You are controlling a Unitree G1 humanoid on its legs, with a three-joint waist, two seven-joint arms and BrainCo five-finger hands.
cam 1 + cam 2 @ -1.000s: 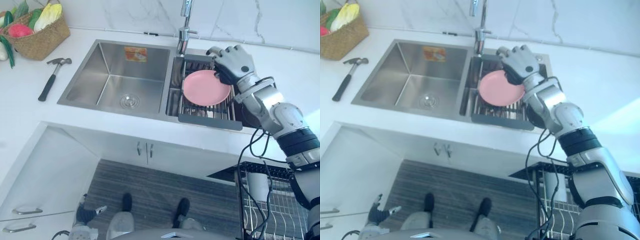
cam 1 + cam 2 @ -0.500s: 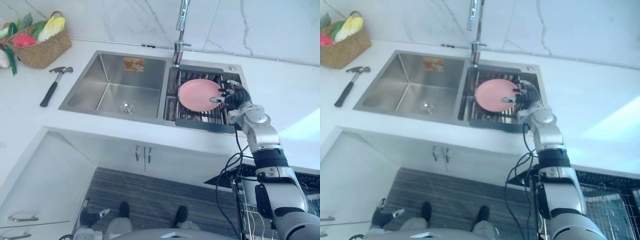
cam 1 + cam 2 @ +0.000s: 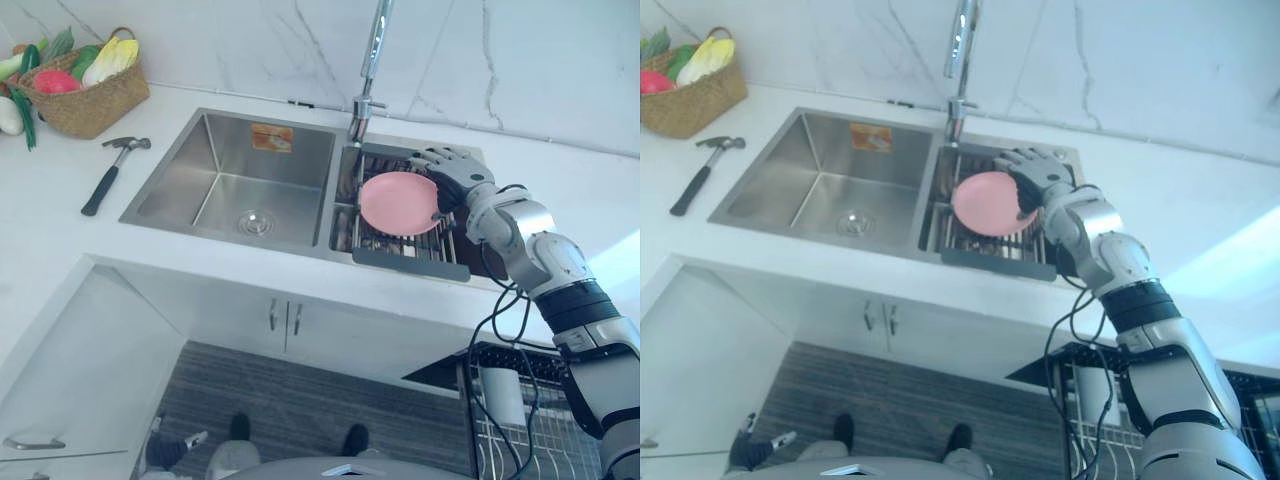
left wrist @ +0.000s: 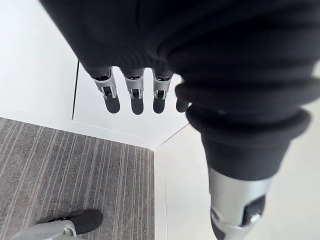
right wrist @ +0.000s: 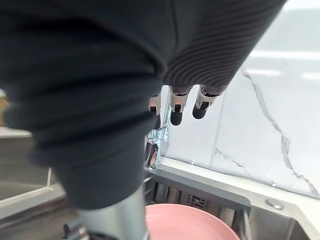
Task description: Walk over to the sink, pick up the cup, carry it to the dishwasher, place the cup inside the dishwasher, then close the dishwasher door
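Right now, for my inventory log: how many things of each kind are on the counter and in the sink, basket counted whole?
plate: 1
rack: 1
hammer: 1
basket: 1
Total: 4

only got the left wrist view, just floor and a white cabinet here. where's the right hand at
observer: The right hand is over the right basin of the sink, at the edge of a pink plate.
operator: is it gripping the plate
observer: Not that I can see. In its wrist view the fingers are relaxed and the plate sits below them.
operator: what's the plate on
observer: It lies flat on a dark rack set in that basin.
operator: anything on the counter
observer: A hammer and a basket of vegetables, to the left of the sink.
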